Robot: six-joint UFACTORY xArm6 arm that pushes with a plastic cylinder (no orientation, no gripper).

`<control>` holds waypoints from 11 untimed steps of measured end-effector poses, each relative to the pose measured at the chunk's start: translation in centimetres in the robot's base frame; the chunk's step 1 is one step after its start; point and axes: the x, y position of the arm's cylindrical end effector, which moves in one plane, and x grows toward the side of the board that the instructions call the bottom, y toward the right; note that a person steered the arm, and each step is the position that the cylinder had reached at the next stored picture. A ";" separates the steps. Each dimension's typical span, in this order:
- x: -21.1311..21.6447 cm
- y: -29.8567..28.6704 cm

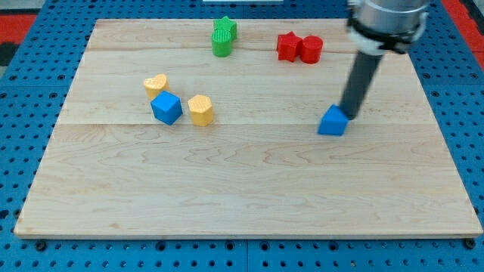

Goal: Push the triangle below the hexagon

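Observation:
A blue triangle block (pixel 332 121) lies right of the board's middle. My tip (pixel 350 115) stands at its upper right edge, touching or nearly touching it. A yellow hexagon block (pixel 201 109) lies left of centre, well to the left of the triangle. Next to the hexagon on its left is a blue cube (pixel 166 107), and above that a yellow heart block (pixel 156 84).
A green star-like block (pixel 223 37) sits at the view's top centre. Two red blocks (pixel 299 47) sit side by side at the top right. The wooden board (pixel 242 189) rests on a blue pegboard surface (pixel 23 113).

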 end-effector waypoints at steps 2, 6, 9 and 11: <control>2.2 -1.2; 5.0 -11.3; 9.1 -15.5; 14.9 -21.2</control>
